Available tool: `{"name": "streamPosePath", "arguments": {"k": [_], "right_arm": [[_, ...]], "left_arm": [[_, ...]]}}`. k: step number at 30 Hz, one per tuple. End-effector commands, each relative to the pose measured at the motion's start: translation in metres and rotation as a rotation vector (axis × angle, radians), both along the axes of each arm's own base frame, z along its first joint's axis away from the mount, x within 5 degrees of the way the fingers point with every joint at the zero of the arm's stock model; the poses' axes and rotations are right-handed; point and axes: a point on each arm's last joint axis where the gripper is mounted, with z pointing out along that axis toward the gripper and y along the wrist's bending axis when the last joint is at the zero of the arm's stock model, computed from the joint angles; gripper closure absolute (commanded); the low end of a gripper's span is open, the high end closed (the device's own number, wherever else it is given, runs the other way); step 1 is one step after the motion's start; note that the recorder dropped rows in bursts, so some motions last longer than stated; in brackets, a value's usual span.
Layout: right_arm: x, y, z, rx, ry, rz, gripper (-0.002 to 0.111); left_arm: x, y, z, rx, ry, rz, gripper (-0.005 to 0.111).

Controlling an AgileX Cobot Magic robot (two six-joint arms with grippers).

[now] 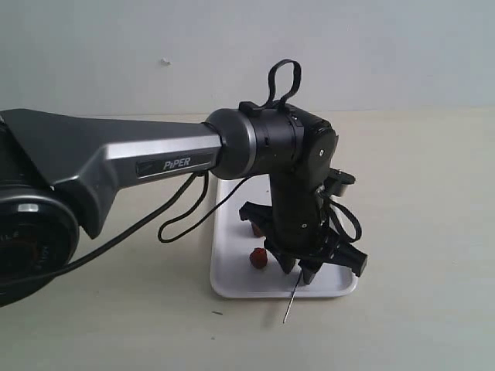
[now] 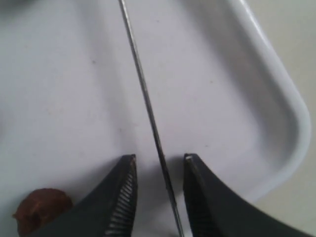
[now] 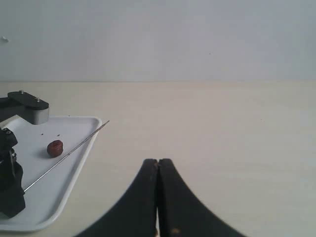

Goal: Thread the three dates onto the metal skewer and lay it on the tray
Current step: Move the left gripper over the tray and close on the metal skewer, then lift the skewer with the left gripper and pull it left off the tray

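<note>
The white tray (image 1: pixel 232 287) lies under my left arm. My left gripper (image 1: pixel 298 272) hangs low over it, open, its jaws straddling the thin metal skewer (image 2: pixel 143 84) without touching it. One end of the skewer (image 1: pixel 290 303) pokes out over the tray's near rim. A wrinkled red-brown date (image 1: pixel 257 257) sits on the tray beside the gripper, and in the left wrist view this date (image 2: pixel 42 210) is just outside one finger. A second reddish date (image 1: pixel 256 229) peeks out behind the gripper. My right gripper (image 3: pixel 158 161) is shut and empty above bare table, apart from the tray (image 3: pixel 49 197).
A beige tabletop (image 1: pixel 418 232) surrounds the tray, with a pale wall behind. Black cables (image 1: pixel 186 220) loop from the left arm down over the table beside the tray. In the right wrist view the left arm's black body (image 3: pixel 10 177) is at the left edge, over the tray.
</note>
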Motion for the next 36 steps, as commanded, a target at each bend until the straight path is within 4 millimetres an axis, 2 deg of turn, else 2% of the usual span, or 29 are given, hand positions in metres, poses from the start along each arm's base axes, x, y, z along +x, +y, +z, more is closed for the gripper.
{"name": "streamPosePath", "arguments": {"k": [1,8,29,32,36], "right_arm": [[-0.0002,-0.0003,-0.0005,-0.006,-0.009,-0.004,0.108],[-0.0002,-0.0003,-0.0005,-0.006,-0.009,-0.004,0.108],[-0.0002,-0.0003,-0.0005,-0.005,-0.009,-0.004,0.108],[-0.0002,-0.0003,-0.0005,-0.005,-0.009,-0.004,0.108],[-0.0002,-0.0003,-0.0005,-0.005,-0.009,-0.004,0.108]], "left_arm": [[-0.0017,-0.0030,0.0019,-0.009,-0.005,-0.001,0.073],[-0.0019,-0.0028,-0.0047,0.004,0.005,-0.002,0.073],[-0.0026,-0.0031,-0.0045,0.000,0.013,0.001,0.073],[-0.0031,-0.0035,-0.0045,-0.004,0.018,0.001,0.081],[-0.0031,-0.0035,-0.0045,-0.004,0.017,-0.006,0.105]]}}
